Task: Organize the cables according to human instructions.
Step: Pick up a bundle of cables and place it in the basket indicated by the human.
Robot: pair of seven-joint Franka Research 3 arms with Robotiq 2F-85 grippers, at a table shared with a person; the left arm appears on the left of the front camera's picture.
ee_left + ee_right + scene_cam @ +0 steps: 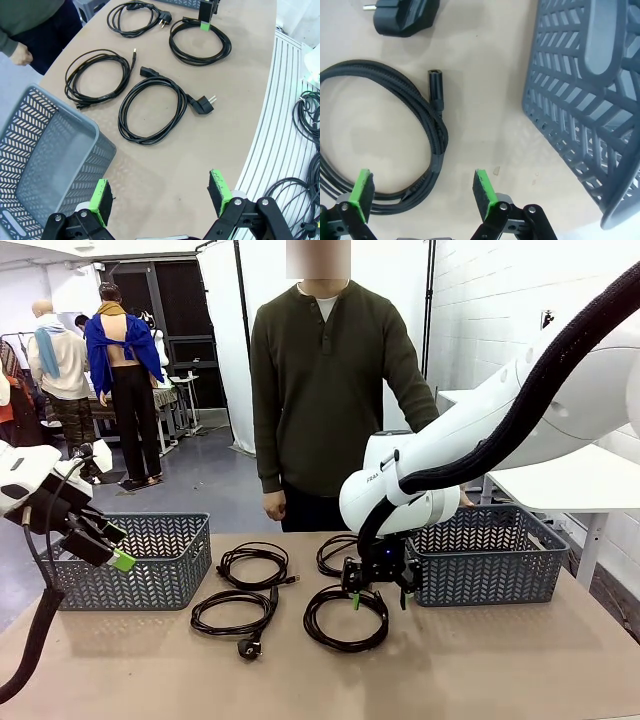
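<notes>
Apparently nothing is sorted yet. In the front view, four cables (248, 646) lie coiled on the table (500, 670) between the left basket (150, 580) and right basket (490, 580). The right gripper (378, 592) sits low over the front-right coil (345, 647), probably chosen for the short carry.

From the left wrist, the left gripper (162, 197) hangs spread over bare table, likely waiting.

From the right wrist, the jaws stand spread astride that coil's strands, pinching nothing.

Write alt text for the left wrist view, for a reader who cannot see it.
Four coiled black cables lie on a brown table, seen from above the open left gripper. A grey basket stands at lower left; at the top edge the right gripper hangs at one coil's rim.
</notes>
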